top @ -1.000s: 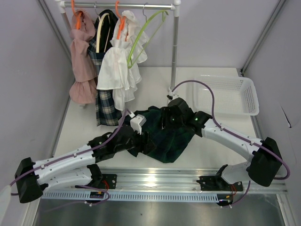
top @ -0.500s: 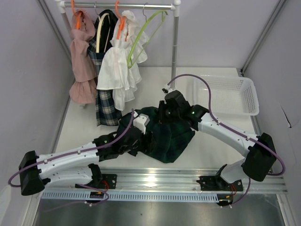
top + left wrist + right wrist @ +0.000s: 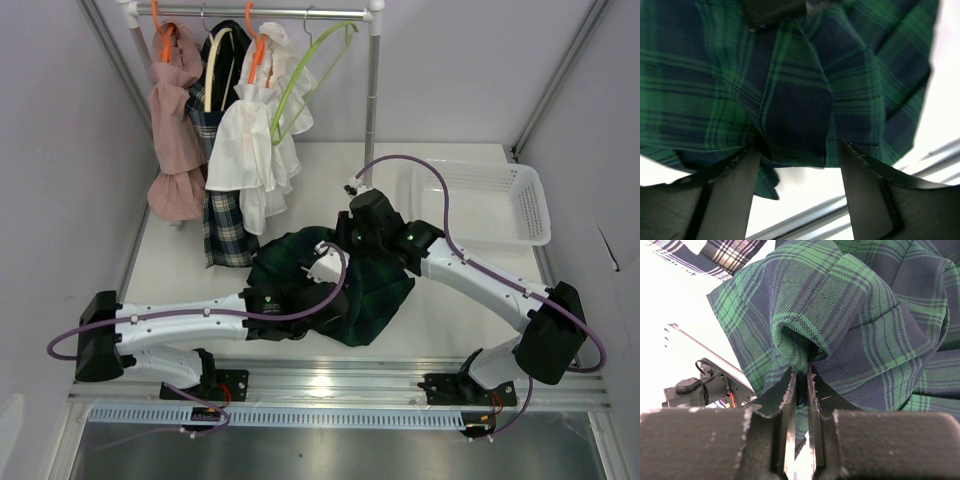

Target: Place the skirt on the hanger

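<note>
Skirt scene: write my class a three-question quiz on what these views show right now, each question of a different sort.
1. True or false: the right fingers pinch a fold of the skirt.
2. Pick one. The left fingers are: A open; B shut on cloth; C out of view.
3. Fill in: the bare hanger on the rail is ____.

Key: 1 true; 2 A; 3 green.
</note>
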